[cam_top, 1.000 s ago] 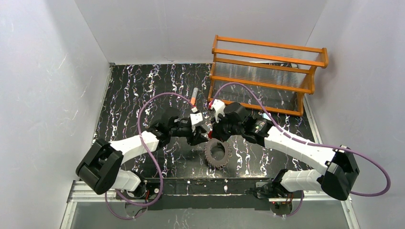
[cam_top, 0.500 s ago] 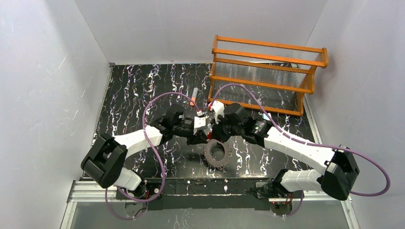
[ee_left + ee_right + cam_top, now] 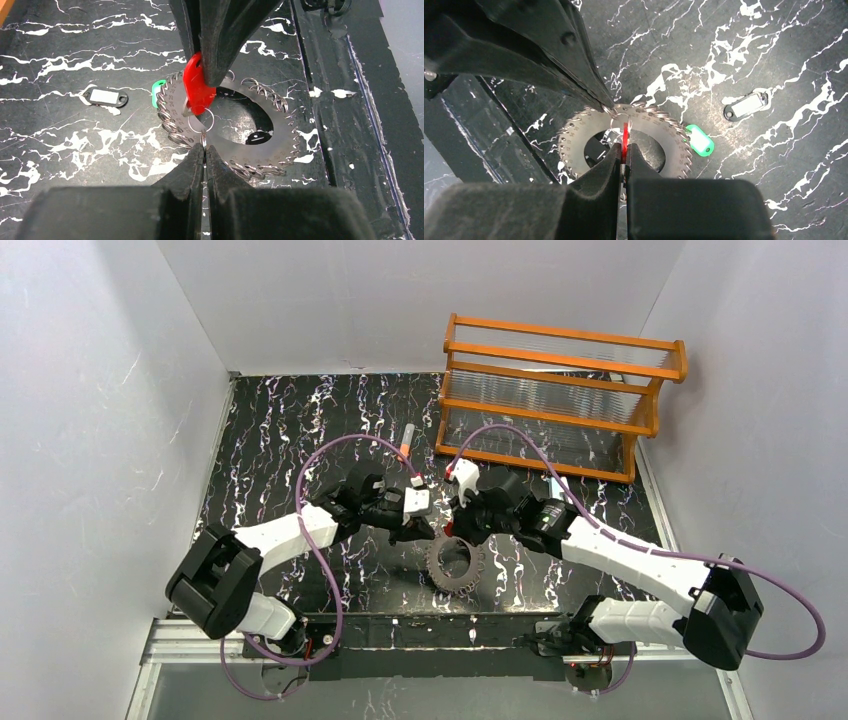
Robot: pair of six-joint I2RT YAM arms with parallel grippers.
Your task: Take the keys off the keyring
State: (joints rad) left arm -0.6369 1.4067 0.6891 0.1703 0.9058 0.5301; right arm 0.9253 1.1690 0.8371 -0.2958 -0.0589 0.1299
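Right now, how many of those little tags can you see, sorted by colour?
Red key: 1
Green key: 1
Dark-and-white key: 1
Total: 3

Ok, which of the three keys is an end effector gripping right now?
The red key, pinched in the right end effector over the keyring. The green key lies at the keyring's rim; the dark-and-white key lies apart, untouched.

1. Keyring point(image 3: 285, 142): grey toothed disc, lying flat on the tabletop point(image 3: 75, 150).
2. Red key point(image 3: 197, 90): upright, over the ring's rim.
3. Green key point(image 3: 159, 92): tucked against the rim.
4. Dark-and-white key point(image 3: 104, 97): flat, well apart.
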